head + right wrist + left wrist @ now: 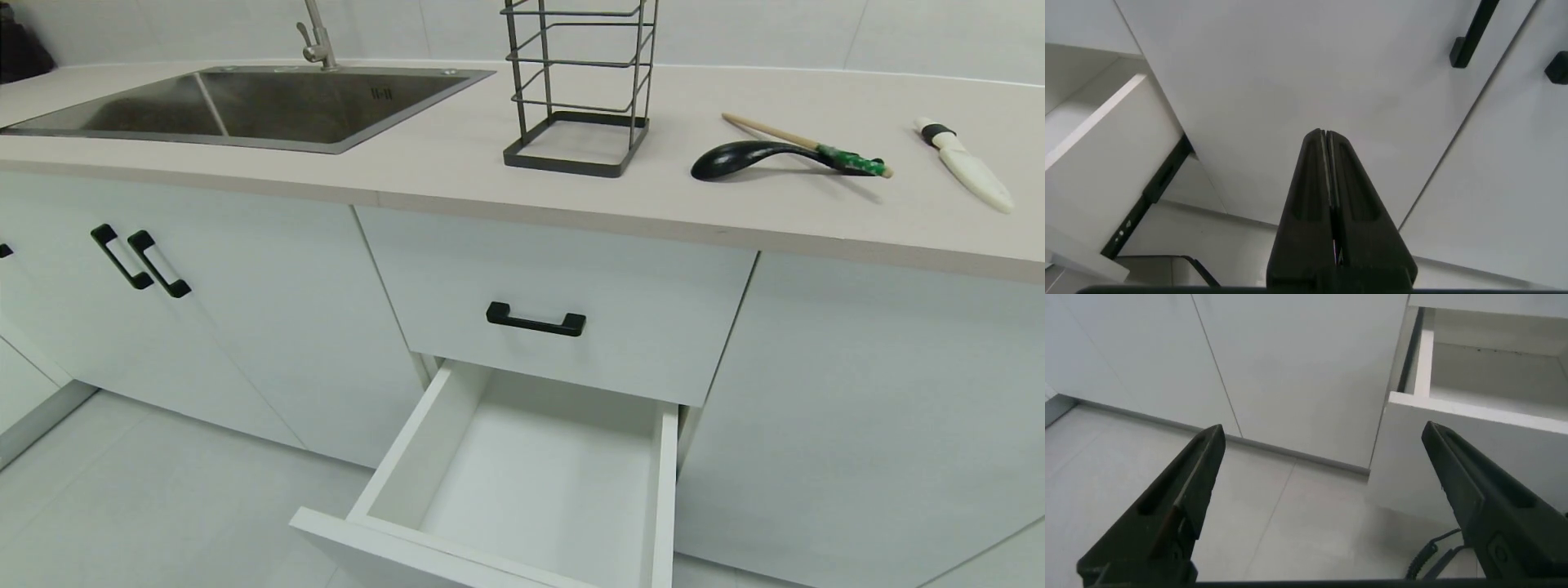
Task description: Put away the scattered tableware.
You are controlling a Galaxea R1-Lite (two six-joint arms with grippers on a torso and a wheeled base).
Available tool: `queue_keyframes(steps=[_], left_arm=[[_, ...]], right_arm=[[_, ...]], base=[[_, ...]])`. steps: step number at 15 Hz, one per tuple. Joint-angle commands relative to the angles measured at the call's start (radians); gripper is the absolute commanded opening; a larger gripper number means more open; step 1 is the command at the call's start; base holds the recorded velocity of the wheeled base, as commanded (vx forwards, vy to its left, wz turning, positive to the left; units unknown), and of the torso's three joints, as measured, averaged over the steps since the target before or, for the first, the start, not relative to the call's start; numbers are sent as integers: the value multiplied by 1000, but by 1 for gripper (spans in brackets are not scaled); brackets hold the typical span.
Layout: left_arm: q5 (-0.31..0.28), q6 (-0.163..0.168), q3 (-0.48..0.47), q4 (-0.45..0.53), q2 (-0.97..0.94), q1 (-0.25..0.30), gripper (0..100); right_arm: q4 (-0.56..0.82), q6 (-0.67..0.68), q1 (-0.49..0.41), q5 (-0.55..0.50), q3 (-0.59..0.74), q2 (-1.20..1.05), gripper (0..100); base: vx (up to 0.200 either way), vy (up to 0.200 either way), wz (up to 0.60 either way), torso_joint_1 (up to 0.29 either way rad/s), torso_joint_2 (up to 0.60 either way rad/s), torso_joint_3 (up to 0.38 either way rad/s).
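On the pale countertop (457, 163) at the right lie a black ladle (747, 158), a wooden chopstick with a green-patterned end (804, 143) across its handle, and a white knife with a black band (965, 163). A dark wire rack (581, 86) stands in the middle of the counter. Below it the lower white drawer (522, 482) is pulled out with nothing inside; its corner (1470, 408) also shows in the left wrist view. My left gripper (1323, 449) hangs open well above the floor, facing the cabinet. My right gripper (1327, 143) is shut on nothing, in front of a cabinet door.
A steel sink (253, 106) with a faucet (317, 37) fills the counter's back left. The upper drawer with a black handle (535, 320) is closed. Cabinet doors with black handles (139, 260) stand at the left. Grey tiled floor (147, 498) lies below.
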Motion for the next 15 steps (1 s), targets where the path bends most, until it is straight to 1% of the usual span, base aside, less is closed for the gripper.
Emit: queue_keyframes(steps=[1,3,6,7,13,15], left_arm=[[0,-2,0,0,2,0,100],[-2,-5,0,0,2,0,100],[-2,-4,0,0,2,0,100],[-2,-13,0,0,2,0,100],[-2,-16,0,0,2,0,100],[0,-40,0,0,2,0,100]], right_arm=[[0,0,0,0,0,1,0],[0,0,0,0,0,1,0],[0,0,0,0,0,1,0],[0,-3,0,0,0,1,0],[0,-8,0,0,0,1,0],[0,-6,0,0,0,1,0]], base=[[0,0,0,0,0,0],[0,0,0,102,-132,-29],[0,0,0,224,-71,-92],[0,0,0,256,-246,-198],[0,0,0,221,-576,-204],[0,0,0,224,-491,-222]])
